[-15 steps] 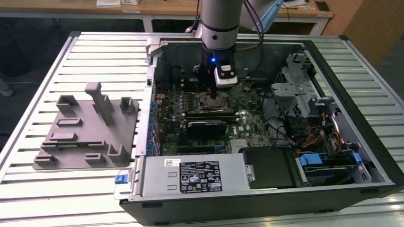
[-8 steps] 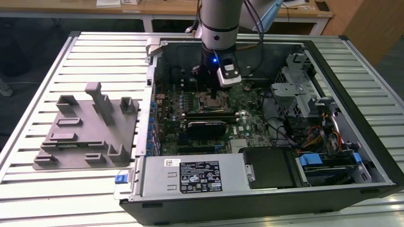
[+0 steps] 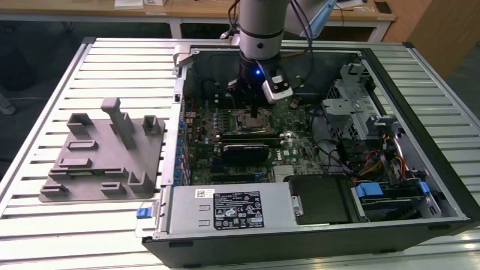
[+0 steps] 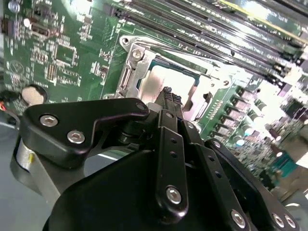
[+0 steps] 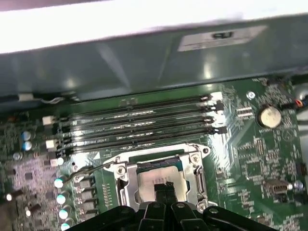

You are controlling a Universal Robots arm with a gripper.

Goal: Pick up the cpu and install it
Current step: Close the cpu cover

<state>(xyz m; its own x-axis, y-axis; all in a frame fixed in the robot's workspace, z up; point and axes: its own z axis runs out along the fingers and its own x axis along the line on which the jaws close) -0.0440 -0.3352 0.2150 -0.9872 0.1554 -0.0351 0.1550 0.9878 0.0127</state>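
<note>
The cpu (image 5: pixel 150 174), a small square chip with a silvery top plate, lies flat inside the metal-framed socket (image 5: pixel 198 179) on the green motherboard (image 5: pixel 250 159). It also shows in the second wrist view as the cpu (image 4: pixel 158 81) within the socket frame (image 4: pixel 126 79). My gripper (image 5: pixel 164 186) hangs right over the chip with its two black fingertips (image 4: pixel 168 95) pressed together and nothing between them; whether they touch the plate I cannot tell. In the exterior view the gripper (image 3: pixel 253 108) reaches down into the open computer case (image 3: pixel 390 185) above the socket (image 3: pixel 252 118).
Several memory slots (image 5: pixel 144 122) run beside the socket, and its thin wire lever (image 5: pixel 91 168) sticks out sideways. A coin battery (image 5: pixel 269 115) sits on the board. A grey plastic tray (image 3: pixel 101 157) with upright blocks stands on the slatted table at the exterior view's left. Drive cages and cables (image 3: pixel 367 129) crowd the case's other side.
</note>
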